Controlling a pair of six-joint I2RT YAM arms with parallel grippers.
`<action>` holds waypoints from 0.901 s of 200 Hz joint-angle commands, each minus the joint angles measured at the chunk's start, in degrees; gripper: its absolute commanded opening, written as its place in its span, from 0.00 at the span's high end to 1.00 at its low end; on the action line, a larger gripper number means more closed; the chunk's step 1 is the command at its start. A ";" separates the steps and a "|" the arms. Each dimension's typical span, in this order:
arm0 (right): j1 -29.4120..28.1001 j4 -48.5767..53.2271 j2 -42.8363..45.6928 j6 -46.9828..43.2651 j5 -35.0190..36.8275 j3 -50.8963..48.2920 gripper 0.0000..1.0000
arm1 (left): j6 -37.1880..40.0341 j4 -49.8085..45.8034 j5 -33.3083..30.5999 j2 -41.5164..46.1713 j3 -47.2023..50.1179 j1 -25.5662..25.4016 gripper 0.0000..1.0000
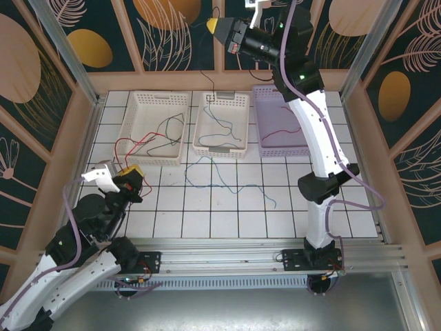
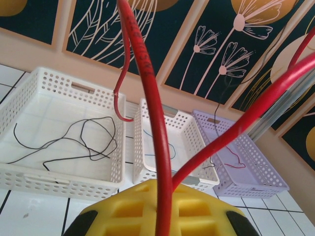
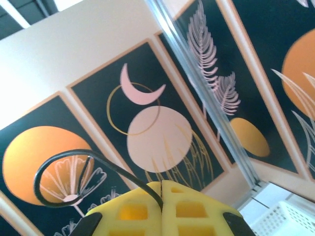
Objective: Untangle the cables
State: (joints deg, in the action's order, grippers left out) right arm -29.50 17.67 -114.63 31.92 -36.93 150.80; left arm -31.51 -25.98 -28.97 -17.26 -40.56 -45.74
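Observation:
My left gripper [image 1: 132,176] sits low at the near left, its yellow pads [image 2: 123,206] shut on a red cable [image 2: 156,123]. That cable rises from the pads and arcs toward the left white basket [image 1: 155,96]. A black cable [image 1: 167,131] lies coiled in this basket. My right gripper [image 1: 215,26] is raised high over the back wall, shut on a thin black cable [image 3: 59,160]. From there the black cable [image 1: 214,86] hangs down to the middle basket [image 1: 224,96]. A blue cable [image 1: 238,185] lies on the tiles in front of that basket.
A lilac basket [image 1: 275,91] at the back right holds a thin red wire [image 1: 275,134]. All three baskets stand in a row against the back wall. White tiled floor [image 1: 220,221] lies between the baskets and the arm bases. Wooden walls close in both sides.

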 commanded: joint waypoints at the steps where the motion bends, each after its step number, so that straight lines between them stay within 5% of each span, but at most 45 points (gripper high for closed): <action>1: -1.52 -6.77 -0.64 2.20 -3.33 2.22 1.00 | 1.27 -0.04 0.20 -0.06 -0.03 0.26 1.00; 84: -4.78 -24.68 -6.76 12.09 -5.73 4.51 1.00 | 1.01 0.07 1.35 0.46 0.19 0.24 1.00; 180: -7.67 -31.95 -12.06 13.71 -3.24 4.65 1.00 | 1.18 0.18 1.42 0.56 0.27 0.25 1.00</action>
State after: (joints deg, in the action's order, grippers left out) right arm -36.27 -9.67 -124.57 44.97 -40.56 153.53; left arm -31.51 -25.98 -28.32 -17.23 -40.51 -45.74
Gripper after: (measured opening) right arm 0.042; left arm 0.049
